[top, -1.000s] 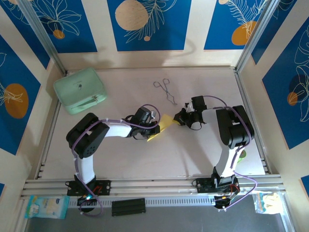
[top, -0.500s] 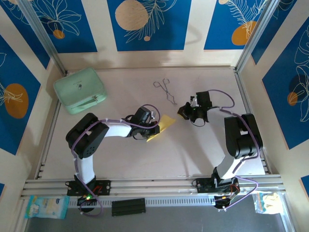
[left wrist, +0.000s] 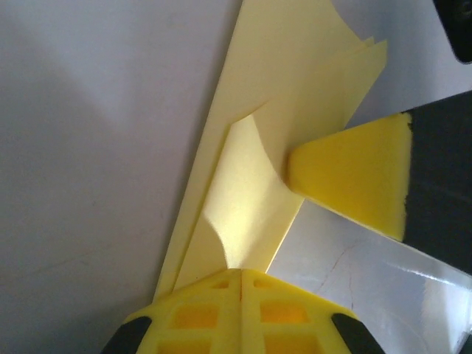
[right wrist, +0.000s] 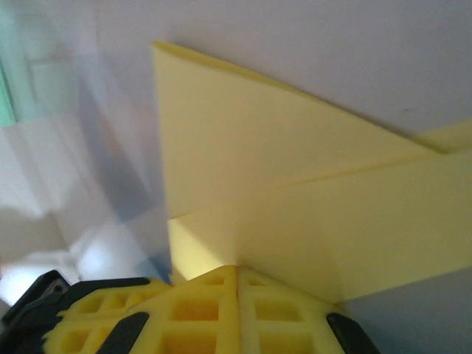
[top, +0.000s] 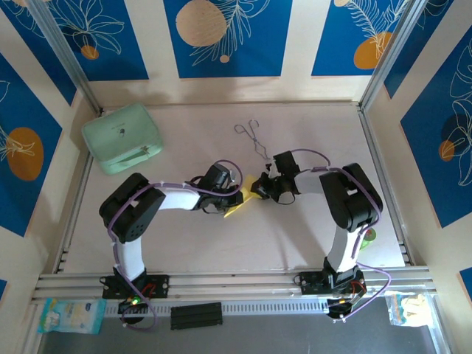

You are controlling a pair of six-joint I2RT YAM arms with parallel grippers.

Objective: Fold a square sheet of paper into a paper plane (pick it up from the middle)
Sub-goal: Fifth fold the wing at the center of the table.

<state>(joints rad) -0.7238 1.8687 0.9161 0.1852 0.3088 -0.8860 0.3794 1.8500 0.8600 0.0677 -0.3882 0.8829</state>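
Note:
The square sheet of paper (top: 237, 206) lies mid-table, folded into a narrow yellow layered wedge (left wrist: 295, 81). My left gripper (top: 237, 196) sits on its left side. In the left wrist view its jaws (left wrist: 240, 271) are shut on a flap that curls up from the sheet into the tips. My right gripper (top: 258, 189) is shut and meets the wedge from the right. One of its yellow fingertips (left wrist: 354, 177) presses on the folded layers. In the right wrist view the paper (right wrist: 258, 147) spreads just ahead of the shut right gripper (right wrist: 237, 269), and the left gripper's fingers (right wrist: 88, 317) show at the lower left.
A mint-green rounded case (top: 122, 137) stands at the back left. Thin metal tongs (top: 254, 138) lie behind the grippers. A small green thing (top: 367, 236) sits by the right arm's base. Metal rails (top: 383, 169) edge the table.
The right gripper drew back to the right away from the paper, then came left again onto its right end. The left gripper and the paper stayed put.

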